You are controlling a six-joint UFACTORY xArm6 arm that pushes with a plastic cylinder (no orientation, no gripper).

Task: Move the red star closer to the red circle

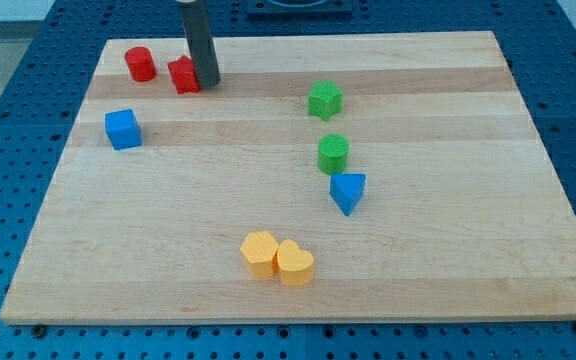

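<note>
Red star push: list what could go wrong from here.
1. My tip sits at the red star's right side; an off-centre push could make the star spin and slip past the tip.
2. The red circle lies close to the star's left; pushing too far could knock it toward the board's left edge.
3. Both red blocks sit near the board's top edge, leaving little margin.

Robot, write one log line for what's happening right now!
tip: touching red star on its right | red circle: left of star, small gap | push direction needed: view's left | other blocks: away from the tip
</note>
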